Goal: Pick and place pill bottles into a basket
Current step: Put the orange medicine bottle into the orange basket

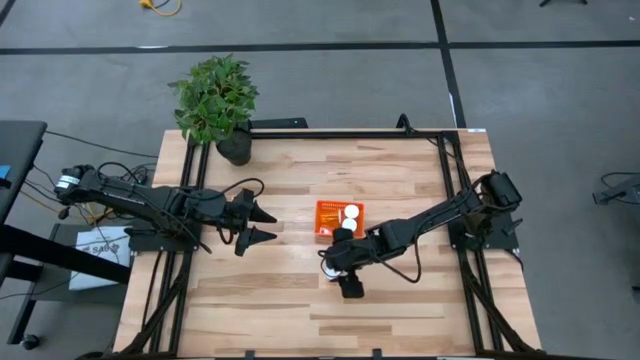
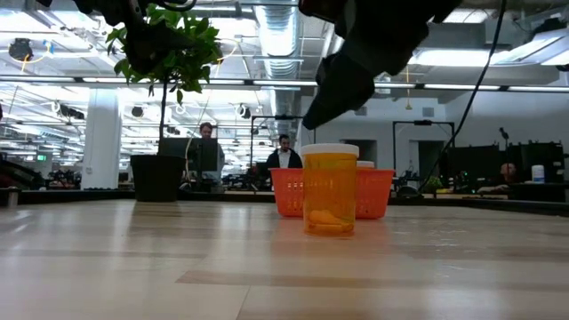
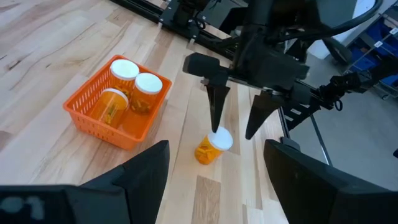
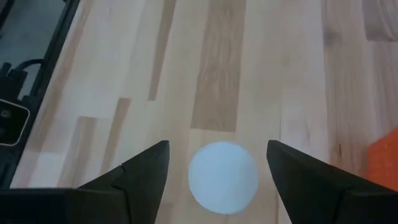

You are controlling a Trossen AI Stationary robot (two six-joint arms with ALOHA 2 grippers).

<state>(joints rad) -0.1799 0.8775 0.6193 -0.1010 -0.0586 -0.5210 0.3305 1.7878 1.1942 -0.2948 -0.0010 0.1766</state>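
Note:
One pill bottle (image 3: pixel 213 147), orange with a white cap, stands upright on its base on the wooden table, near the basket's front. My right gripper (image 3: pixel 233 129) hangs open just above it, slanting down. In the right wrist view its two fingers stand either side of the white cap (image 4: pixel 222 177) without touching it. The orange basket (image 3: pixel 79 112) sits at the table's middle with three pill bottles (image 3: pixel 148 84) inside. My left gripper (image 1: pixel 262 225) waits open over the table, left of the basket, holding nothing.
A potted plant (image 1: pixel 215 100) stands at the table's far left corner. Black frame rails (image 1: pixel 455 190) run along the table's left, right and far sides. People sit at desks in the room beyond the table (image 2: pixel 206 147).

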